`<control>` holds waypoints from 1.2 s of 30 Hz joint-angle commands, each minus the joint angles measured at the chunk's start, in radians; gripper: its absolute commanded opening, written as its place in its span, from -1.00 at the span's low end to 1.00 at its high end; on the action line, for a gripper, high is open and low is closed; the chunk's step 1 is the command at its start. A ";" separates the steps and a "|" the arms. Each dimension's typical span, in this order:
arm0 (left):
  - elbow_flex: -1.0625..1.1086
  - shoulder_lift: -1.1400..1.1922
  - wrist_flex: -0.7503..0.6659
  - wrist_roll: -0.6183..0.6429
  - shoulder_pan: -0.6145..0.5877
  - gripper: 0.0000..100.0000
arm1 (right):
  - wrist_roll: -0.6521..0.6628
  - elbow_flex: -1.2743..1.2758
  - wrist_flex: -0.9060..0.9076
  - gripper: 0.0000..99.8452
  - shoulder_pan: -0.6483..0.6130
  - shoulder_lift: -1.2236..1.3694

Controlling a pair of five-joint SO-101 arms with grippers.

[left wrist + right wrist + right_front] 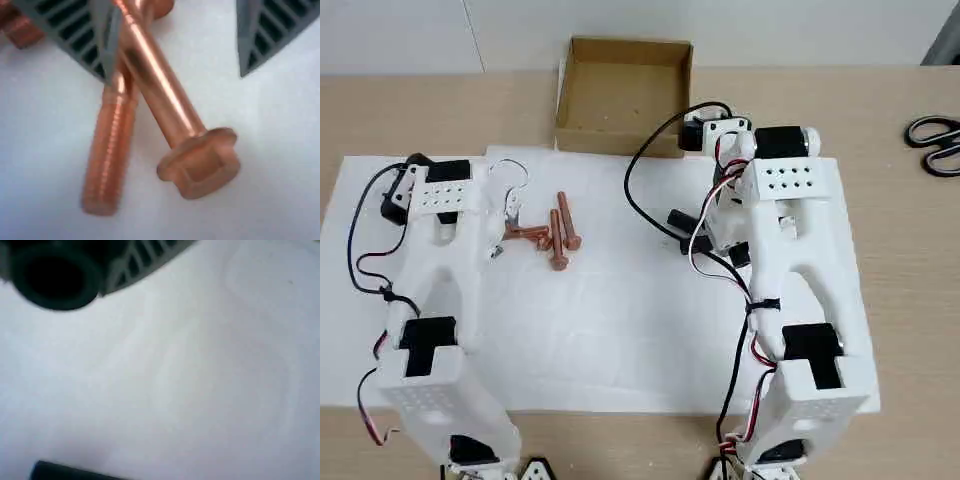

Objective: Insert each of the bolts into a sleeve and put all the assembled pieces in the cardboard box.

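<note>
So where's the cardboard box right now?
In the high view the cardboard box sits open at the far middle of the table, against the white sheet's far edge, just beyond the copper bolts.

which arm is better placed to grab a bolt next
Left. Its claw is open right over a copper bolt on the pile. The right arm sits well away from the bolts, beside a black sleeve.
</note>
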 commanded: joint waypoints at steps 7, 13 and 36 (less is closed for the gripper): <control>-0.007 0.078 -0.009 0.009 -0.006 -0.70 | -0.012 0.002 0.007 -0.99 -0.007 -0.059; -0.007 0.087 -0.009 0.012 -0.006 -0.70 | -0.012 0.002 0.007 -0.99 -0.007 -0.059; -0.200 -0.117 0.203 -0.709 0.037 -0.99 | -0.012 0.002 0.001 -0.99 -0.007 -0.058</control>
